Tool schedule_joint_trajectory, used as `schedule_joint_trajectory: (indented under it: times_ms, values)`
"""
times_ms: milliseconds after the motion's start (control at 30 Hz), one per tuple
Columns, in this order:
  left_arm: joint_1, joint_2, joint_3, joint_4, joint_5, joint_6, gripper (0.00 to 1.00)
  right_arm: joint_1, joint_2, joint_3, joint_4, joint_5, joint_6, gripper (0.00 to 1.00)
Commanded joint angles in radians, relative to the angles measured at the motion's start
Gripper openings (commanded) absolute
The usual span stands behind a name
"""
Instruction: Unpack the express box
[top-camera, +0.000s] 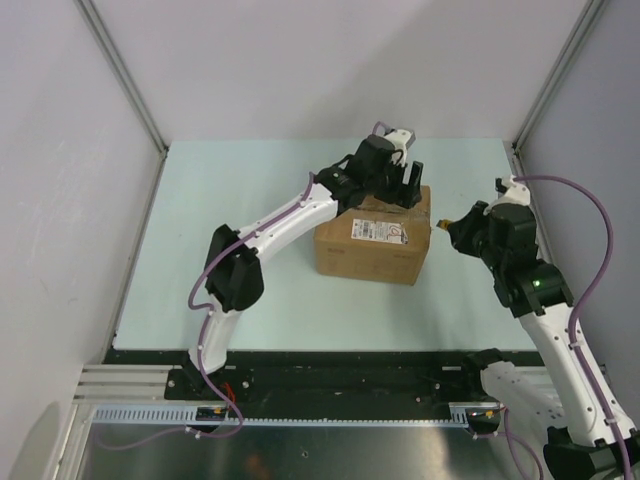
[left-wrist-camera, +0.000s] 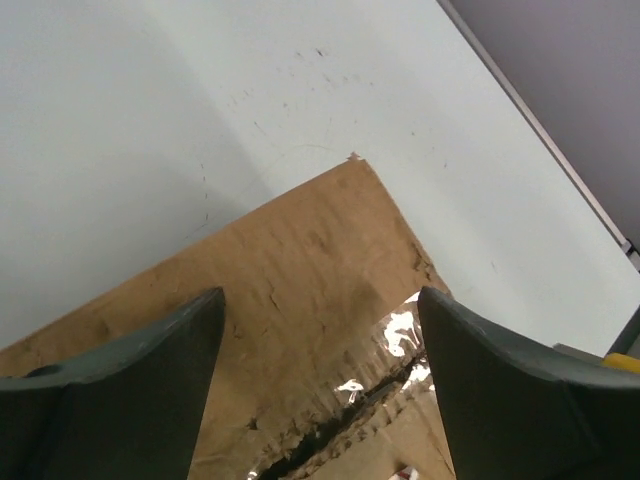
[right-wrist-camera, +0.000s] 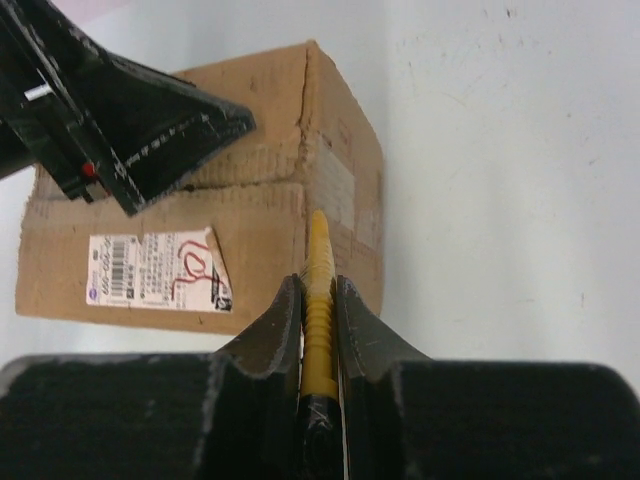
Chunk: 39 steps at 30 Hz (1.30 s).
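Near your right side, your right hand (right-wrist-camera: 318, 300) is clamped shut on a yellow utility knife (right-wrist-camera: 318, 250), whose tip points at the right top edge of the express box (right-wrist-camera: 200, 200). Mid-counter (top-camera: 250, 200), that box sits with its flaps lying flat. On top, its white label (right-wrist-camera: 150, 272) carries a barcode and a red handwritten scrawl; the print is too small to read. Farther back, over the box's far edge, your left hand (left-wrist-camera: 320, 295) hangs spread wide, gripping nothing.
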Motion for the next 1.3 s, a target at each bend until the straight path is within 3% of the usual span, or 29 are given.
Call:
schedule_joint_trajectory:
  times_ms: [0, 167, 400, 667, 833, 1267]
  values:
    - [0.009, -0.036, 0.074, -0.175, 0.004, 0.082, 0.86, -0.003, 0.028, 0.017, 0.118, 0.021, 0.024, 0.00]
    - [0.008, -0.105, 0.087, -0.170, 0.040, 0.101, 0.86, -0.001, 0.081, 0.016, 0.178, 0.008, 0.018, 0.00]
    - [-0.014, -0.194, -0.004, -0.166, 0.121, 0.108, 0.59, -0.003, 0.132, 0.016, 0.213, 0.014, -0.014, 0.00]
    - [-0.061, -0.282, -0.252, -0.160, 0.211, 0.144, 0.44, -0.001, 0.146, 0.011, 0.140, -0.028, -0.034, 0.00]
    - [-0.063, -0.286, -0.392, -0.140, 0.170, 0.148, 0.41, -0.003, 0.141, 0.004, 0.106, -0.031, -0.054, 0.00]
    - [-0.063, -0.288, -0.455, -0.143, 0.096, 0.039, 0.40, -0.015, 0.011, 0.008, -0.006, -0.137, -0.103, 0.00]
